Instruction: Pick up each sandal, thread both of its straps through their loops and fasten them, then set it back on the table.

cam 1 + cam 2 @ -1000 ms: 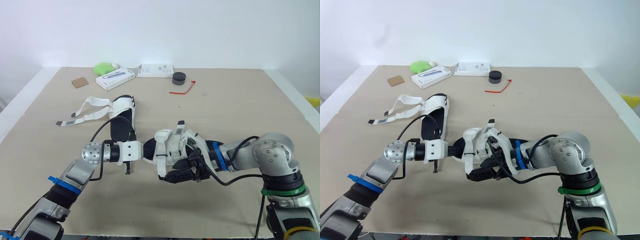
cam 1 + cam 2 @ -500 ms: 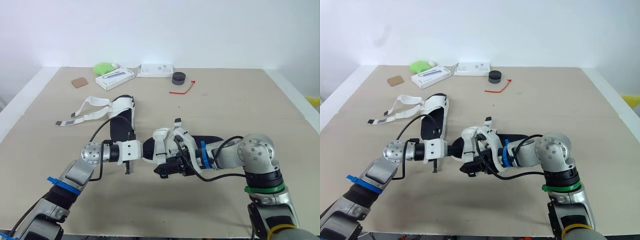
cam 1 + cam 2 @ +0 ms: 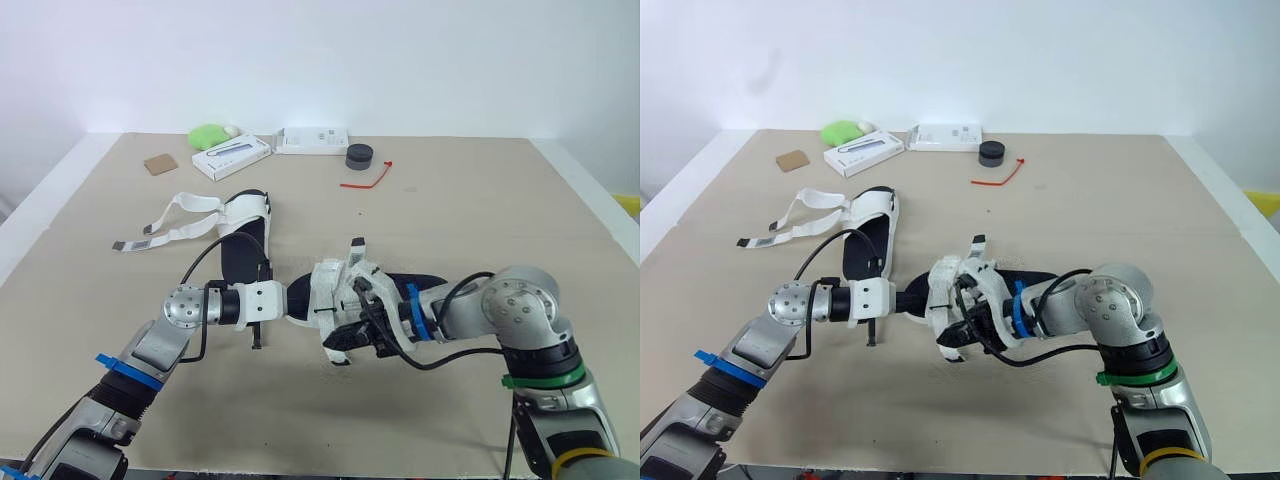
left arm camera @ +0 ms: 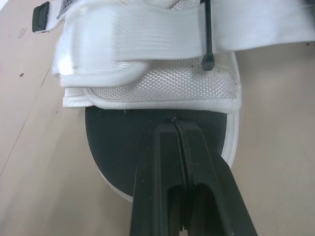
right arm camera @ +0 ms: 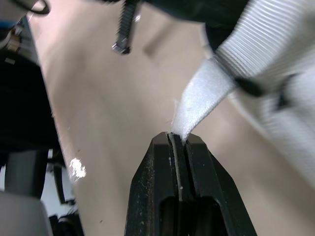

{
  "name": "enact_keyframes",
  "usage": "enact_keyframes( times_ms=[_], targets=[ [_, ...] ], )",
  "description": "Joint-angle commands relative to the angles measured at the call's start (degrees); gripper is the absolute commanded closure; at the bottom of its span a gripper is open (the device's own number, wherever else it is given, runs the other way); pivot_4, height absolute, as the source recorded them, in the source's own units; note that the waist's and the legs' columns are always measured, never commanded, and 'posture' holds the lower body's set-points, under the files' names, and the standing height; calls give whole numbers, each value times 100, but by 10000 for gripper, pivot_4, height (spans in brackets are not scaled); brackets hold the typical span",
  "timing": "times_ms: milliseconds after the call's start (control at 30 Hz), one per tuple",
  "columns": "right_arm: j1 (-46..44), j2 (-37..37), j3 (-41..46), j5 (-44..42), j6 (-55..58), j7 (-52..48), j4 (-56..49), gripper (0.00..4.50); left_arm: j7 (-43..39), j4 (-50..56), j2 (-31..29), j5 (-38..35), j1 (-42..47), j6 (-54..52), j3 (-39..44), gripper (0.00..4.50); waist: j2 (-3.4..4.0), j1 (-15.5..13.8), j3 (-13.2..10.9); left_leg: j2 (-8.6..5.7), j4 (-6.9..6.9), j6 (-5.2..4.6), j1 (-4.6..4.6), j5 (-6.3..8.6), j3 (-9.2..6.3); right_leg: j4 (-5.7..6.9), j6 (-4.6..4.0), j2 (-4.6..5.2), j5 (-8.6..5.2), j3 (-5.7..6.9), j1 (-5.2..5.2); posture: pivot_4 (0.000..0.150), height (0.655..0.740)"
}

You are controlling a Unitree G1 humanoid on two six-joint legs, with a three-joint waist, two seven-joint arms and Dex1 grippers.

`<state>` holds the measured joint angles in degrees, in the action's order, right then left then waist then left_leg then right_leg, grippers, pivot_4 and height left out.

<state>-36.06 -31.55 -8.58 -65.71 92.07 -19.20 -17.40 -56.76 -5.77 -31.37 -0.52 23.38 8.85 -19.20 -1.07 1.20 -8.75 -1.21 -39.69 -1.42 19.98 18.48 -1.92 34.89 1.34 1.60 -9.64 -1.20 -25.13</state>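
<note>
Strap point(image 5: 202, 98) pulled, right jaws clamped, loop perhaps hidden

Pretty bare setup: a plain white wall point(image 3: 400, 60) runs across the whole top of the frame. Below it there's a big table point(image 3: 480, 200) with a matte tan top and a white rim point(image 3: 45, 195) along the left and right edges. Light's soft and even.

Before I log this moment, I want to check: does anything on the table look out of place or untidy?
Yes. The far sandal lies with both straps unfastened and splayed over the table. A red tie lies loose beside the black puck. Nothing looks spilled or damaged.
</note>
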Motion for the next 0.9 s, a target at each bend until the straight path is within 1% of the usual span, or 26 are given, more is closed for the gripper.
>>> enact_keyframes(
  times_ms=[33,133,333,467,567,633,667,700,733,767,800,833,867,900],
  targets=[
    [-7,-266,-282,3,43,-382,-355,44430,-106,-417,-81,368,-233,-263,-293,45000,0,0,0,0,0,0,0,0,0,0,0,0,0,0,0,1500,7400],
    [-1,-389,-400,33,43,-631,-501,44430,-105,-442,-90,377,-234,-252,-293,45000,0,-1,0,0,0,0,0,0,0,-4,2,1,-2,1,1,1500,7400],
    [-89,-363,-432,174,-39,-920,-554,44430,-107,-485,-78,395,-206,-245,-309,45000,0,-1,0,0,2,0,3,1,-1,-8,4,2,-3,2,0,1500,7400],
    [-151,-434,-499,460,-301,-1089,-605,44430,-103,-511,-62,402,-183,-243,-320,45000,0,-1,0,-1,2,0,3,1,-2,-8,4,3,-3,3,0,1500,7400],
    [-159,-543,-444,481,-368,-1290,-697,35049,-107,-511,-63,401,-179,-244,-326,45000,0,-2,0,-1,2,1,3,1,-3,-8,5,3,-3,3,0,1500,7400],
    [-155,-687,-425,506,-546,-1519,-877,26010,-110,-512,-66,403,-179,-244,-330,45000,0,-4,0,-2,2,1,3,0,-3,-8,5,4,-2,3,0,1500,7400],
    [-146,-1067,-527,675,-848,-1882,-1124,22653,-117,-513,-73,404,-180,-240,-332,45000,0,-3,0,-2,2,1,3,0,-3,-8,5,4,-2,4,0,1500,7400],
    [-103,-1406,-557,832,-1156,-2216,-1323,16958,-124,-517,-80,404,-181,-237,-331,45000,4,-14,-3,-1,2,1,2,0,-3,-8,5,4,-2,5,2,1500,7400],
    [-27,-1724,-540,1001,-1525,-2566,-1497,12379,-128,-524,-87,405,-179,-232,-333,45000,5,-18,-3,-6,1,1,8,0,-6,-9,8,9,-2,9,-2,1500,7400],
    [60,-1999,-563,1231,-2010,-2945,-1666,8028,-131,-529,-94,404,-176,-228,-335,45000,3,-13,-2,-6,1,1,9,0,-6,-10,12,11,-5,9,-2,1500,7400],
    [176,-2248,-645,1726,-2793,-3282,-1828,2866,-135,-535,-99,402,-171,-224,-333,45000,1,-10,-1,-6,1,2,5,1,-3,-13,14,11,-7,11,2,1500,7400],
    [270,-2403,-718,2154,-3454,-3517,-1916,738,-140,-543,-103,401,-167,-219,-331,45000,1,-6,-1,-5,2,2,5,1,-3,-18,16,12,-8,13,4,1500,7400],
    [352,-2503,-773,2480,-3951,-3700,-1950,738,-146,-548,-107,401,-165,-213,-327,45000,0,-5,-1,-4,2,2,3,2,-2,-19,16,11,-7,14,4,1500,7400],
    [548,-2526,-802,3099,-5104,-4003,-1942,738,-150,-561,-108,405,-157,-201,-327,45000,-1,-6,-2,-3,3,3,1,2,1,-19,18,11,-7,14,7,1500,7400]
  ],
)
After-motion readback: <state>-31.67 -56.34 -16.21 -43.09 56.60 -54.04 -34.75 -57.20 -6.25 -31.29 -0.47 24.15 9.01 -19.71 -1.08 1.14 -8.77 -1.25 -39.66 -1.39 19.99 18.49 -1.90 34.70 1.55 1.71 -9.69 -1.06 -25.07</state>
